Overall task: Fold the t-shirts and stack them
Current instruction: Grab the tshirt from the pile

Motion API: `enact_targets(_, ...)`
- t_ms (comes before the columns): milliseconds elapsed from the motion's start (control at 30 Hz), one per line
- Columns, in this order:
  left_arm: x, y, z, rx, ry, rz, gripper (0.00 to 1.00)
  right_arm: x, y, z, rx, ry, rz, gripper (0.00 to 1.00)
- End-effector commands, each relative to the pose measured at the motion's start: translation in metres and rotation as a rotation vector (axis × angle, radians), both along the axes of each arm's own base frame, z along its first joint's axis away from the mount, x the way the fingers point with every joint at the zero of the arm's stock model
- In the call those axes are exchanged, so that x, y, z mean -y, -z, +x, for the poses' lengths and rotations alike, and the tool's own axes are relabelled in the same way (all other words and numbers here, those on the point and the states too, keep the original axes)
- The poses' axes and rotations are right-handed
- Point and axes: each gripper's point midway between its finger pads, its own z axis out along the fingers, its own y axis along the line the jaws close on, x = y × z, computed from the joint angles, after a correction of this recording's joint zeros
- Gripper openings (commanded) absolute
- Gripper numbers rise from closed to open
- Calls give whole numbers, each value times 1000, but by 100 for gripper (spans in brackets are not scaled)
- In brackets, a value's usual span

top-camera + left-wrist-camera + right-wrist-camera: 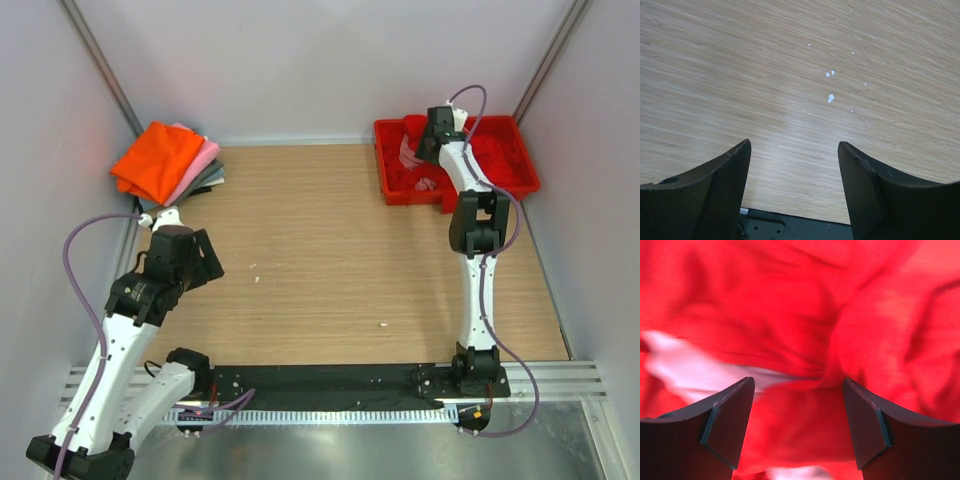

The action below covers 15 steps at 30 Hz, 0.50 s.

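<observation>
right gripper (797,386), released, just above crumpled bright red cloth t-shirt (790,310) and dusty pink cloth t-shirt (687,371) in rigid red plastic tray (392,192), far right. left gripper (793,148) released too (over light wooden tabletop (765,60)). folded orange cloth t-shirt (157,160) atop far-left stack (205,172).

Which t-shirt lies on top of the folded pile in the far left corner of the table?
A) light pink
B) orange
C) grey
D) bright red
B: the orange t-shirt lies uppermost, and only the edges of the pink t-shirt and the grey t-shirt peek out beneath it.
</observation>
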Motion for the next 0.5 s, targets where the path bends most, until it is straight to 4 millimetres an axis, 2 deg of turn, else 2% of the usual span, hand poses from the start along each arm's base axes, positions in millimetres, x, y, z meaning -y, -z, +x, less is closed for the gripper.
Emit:
enact_targets(0, -2, -9, 5, 29, -18, -16, 71, 28, -45, -18, 44, 75, -64, 78)
enact_targets(67, -2, -9, 5, 29, -17, -17, 71, 37, -51, -25, 57, 103, -47, 79)
enact_targets(100, -2, -9, 5, 26, -18, -15, 71, 39, -42, -30, 41, 107, -44, 79)
enact_targets(233, -2, -10, 4, 32, -19, -15, 71, 43, -41, -34, 30, 113, -48, 76)
enact_targets(333, -3, -11, 4, 37, -22, -18, 71, 42, -44, -33, 26, 105, -47, 47)
enact_targets(367, -3, -11, 5, 40, -23, -18, 71, 40, -44, -32, 28, 99, -42, 27)
enact_targets(467, -3, -11, 4, 39, -24, -17, 71, 35, -57, -32, 51, 80, -22, 1)
